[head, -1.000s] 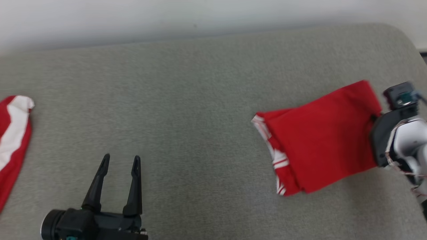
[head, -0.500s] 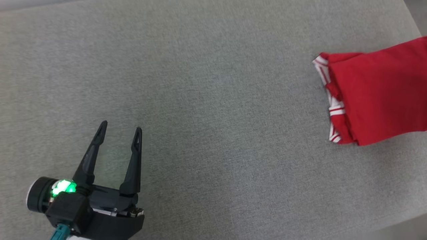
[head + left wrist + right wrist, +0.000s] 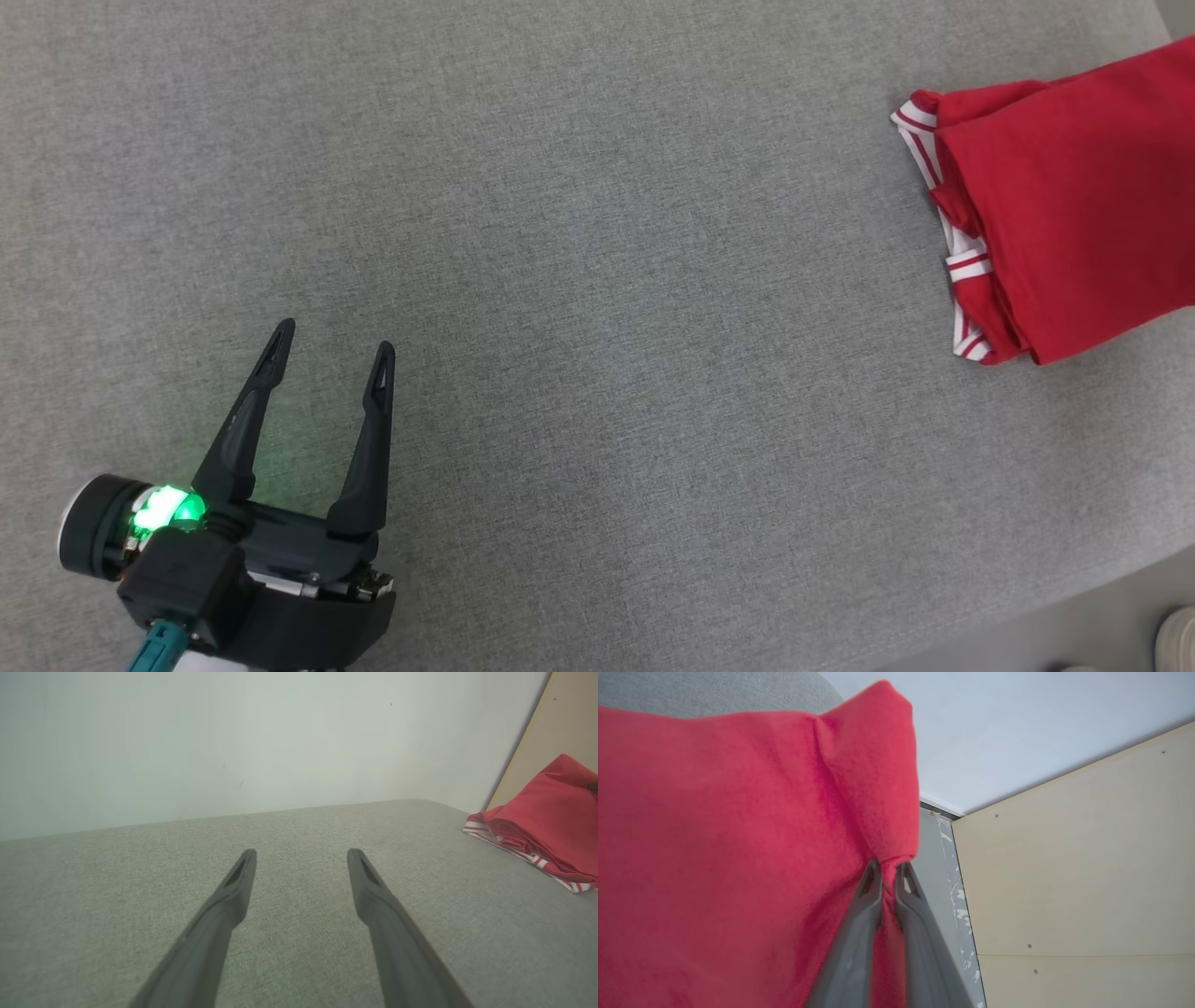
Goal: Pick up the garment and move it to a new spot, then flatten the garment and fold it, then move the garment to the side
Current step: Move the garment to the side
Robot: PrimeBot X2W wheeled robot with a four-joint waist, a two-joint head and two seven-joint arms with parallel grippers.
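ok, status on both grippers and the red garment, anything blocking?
Left gripper open, empty, above the grey surface. Right gripper shut on the garment, which is folded, at the surface's right side. Nothing in the way.

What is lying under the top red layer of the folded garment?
Beneath the garment, at its left side in the head view, red-and-white striped edges stick out, resting on the gray surface. The deeper layers are covered.
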